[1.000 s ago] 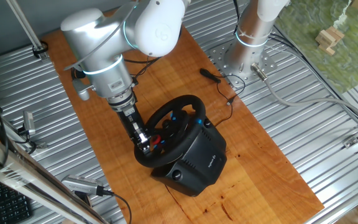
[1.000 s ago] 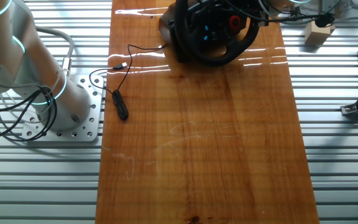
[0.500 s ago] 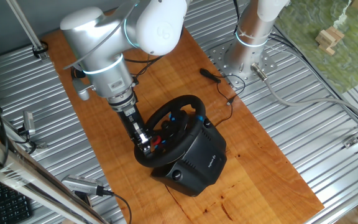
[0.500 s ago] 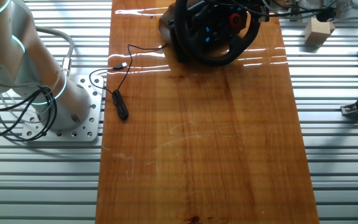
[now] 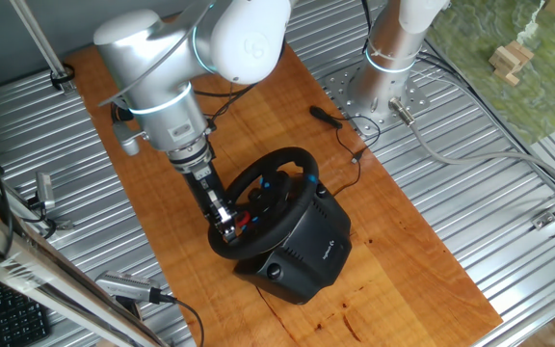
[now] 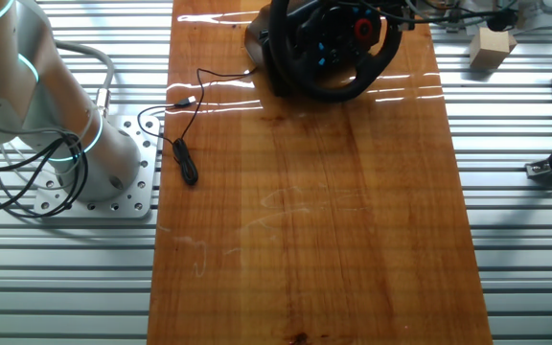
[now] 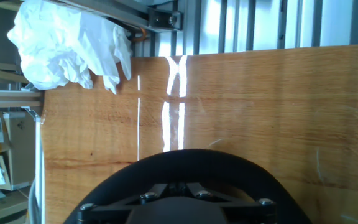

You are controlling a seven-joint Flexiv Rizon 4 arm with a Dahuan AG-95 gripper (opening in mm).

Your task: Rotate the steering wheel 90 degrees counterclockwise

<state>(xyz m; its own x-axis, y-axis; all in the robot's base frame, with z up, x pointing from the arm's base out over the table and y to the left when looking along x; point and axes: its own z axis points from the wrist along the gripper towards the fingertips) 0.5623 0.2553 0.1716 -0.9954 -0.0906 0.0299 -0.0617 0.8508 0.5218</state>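
Wheel and arm, one fixed view: the steering wheel sits tilted on its boxy black base, which rests on the wooden counter toward its near end. The gripper meets the lower-left rim of the wheel, a point from which a push or pull along the rim would turn it about the hub. The fingers appear to be at the rim, but whether they are clamped on it or merely resting against it cannot be told here.

Other fixed view: the wheel stands at the far edge of the counter, its red hub button facing the camera. A loose black cable lies to the left of the wheel, running off toward the arm's mounting plate, well apart from the rim.

Hand view: a dark curved part and the gripper's bolted finger links fill the bottom, with bare counter beyond; crumpled white material lies off the counter's corner. The fingers are partly visible.
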